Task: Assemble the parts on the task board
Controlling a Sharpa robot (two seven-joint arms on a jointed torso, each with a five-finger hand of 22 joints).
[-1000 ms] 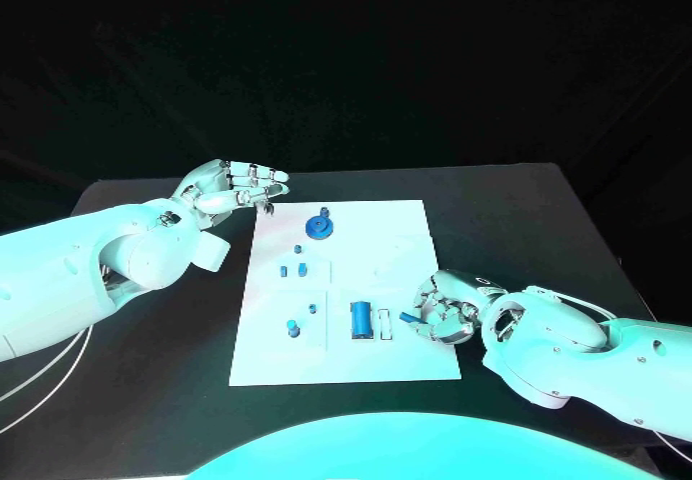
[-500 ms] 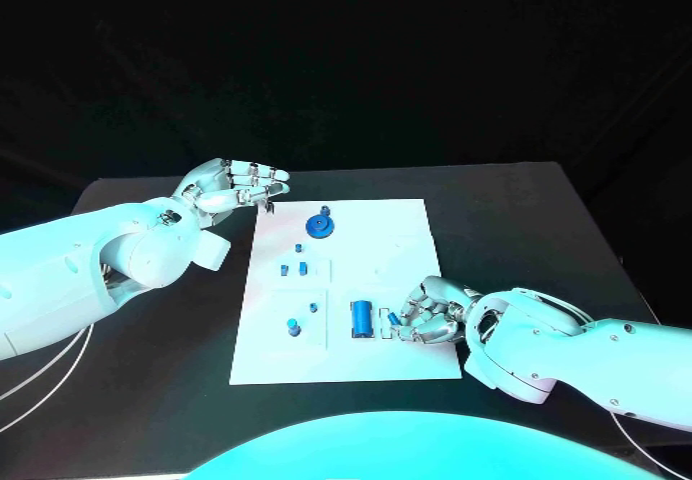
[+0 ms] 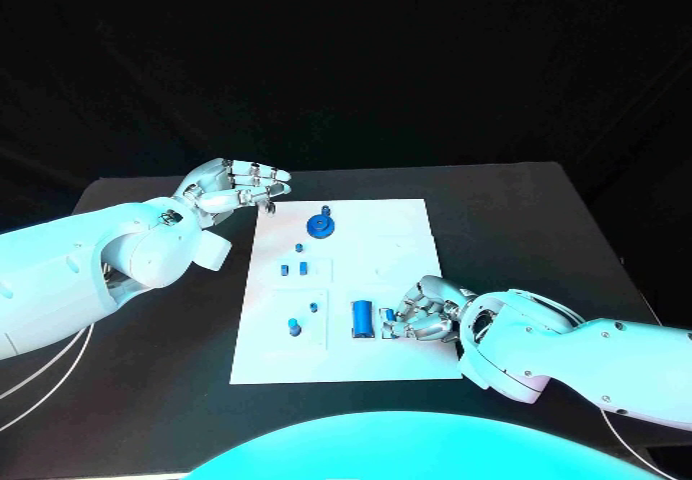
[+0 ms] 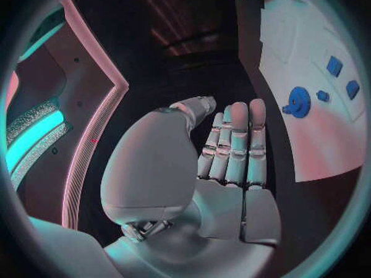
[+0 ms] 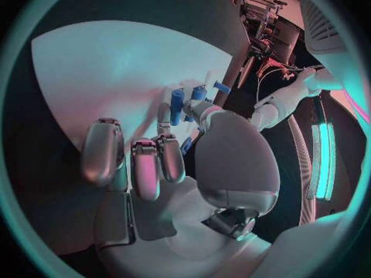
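The white task board point(image 3: 404, 250) lies in the middle of the black table. On it are a round blue part point(image 3: 320, 229), a blue cylinder point(image 3: 361, 318) and several small blue pieces, among them a pair point(image 3: 294, 268) and a peg point(image 3: 293, 326). My right hand point(image 3: 427, 312) hovers over the board's near right part and pinches a small blue part point(image 3: 389, 317) beside the cylinder. In the right wrist view the thumb and a finger hold that small blue part point(image 5: 188, 145) just short of the cylinder point(image 5: 177, 107). My left hand point(image 3: 232, 185) hovers off the board's far left corner, fingers apart, holding nothing.
In the left wrist view my left hand point(image 4: 230, 151) is off the board point(image 4: 324, 136), with the round blue part point(image 4: 298, 99) nearest it. Bare black table point(image 3: 534, 220) surrounds the board; its far edge meets a dark backdrop.
My right hand has moved left over the board, carrying the small blue part up next to the blue cylinder. The left hand has stayed in place.
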